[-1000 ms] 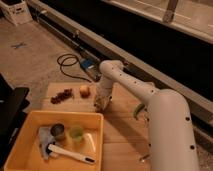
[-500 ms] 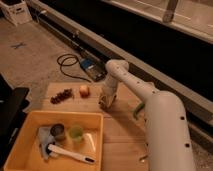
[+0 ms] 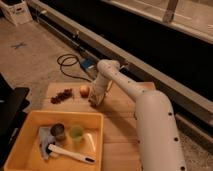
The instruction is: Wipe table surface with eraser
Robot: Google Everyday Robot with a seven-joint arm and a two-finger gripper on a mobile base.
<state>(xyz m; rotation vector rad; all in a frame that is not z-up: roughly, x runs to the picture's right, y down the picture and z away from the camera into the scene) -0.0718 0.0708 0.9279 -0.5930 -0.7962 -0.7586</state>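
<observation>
The hand (image 3: pixel 95 101) is down at the table (image 3: pixel 120 130), its fingers closed; whether the eraser is in it I cannot tell. Just beside it lies a small round fruit (image 3: pixel 84 90), then a dark cluster (image 3: pixel 61 96). Nearer the camera stands a yellow bin (image 3: pixel 95 145). No writing is readable.

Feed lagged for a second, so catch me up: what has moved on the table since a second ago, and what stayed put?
The arm swung left across the table surface, carrying the shut gripper low from the right of the round fruit to just below and beside it. No eraser can be made out at its tip. Nothing visibly grasped or released. The fruit, the dark cluster and the yellow bin with its contents stayed put.
</observation>
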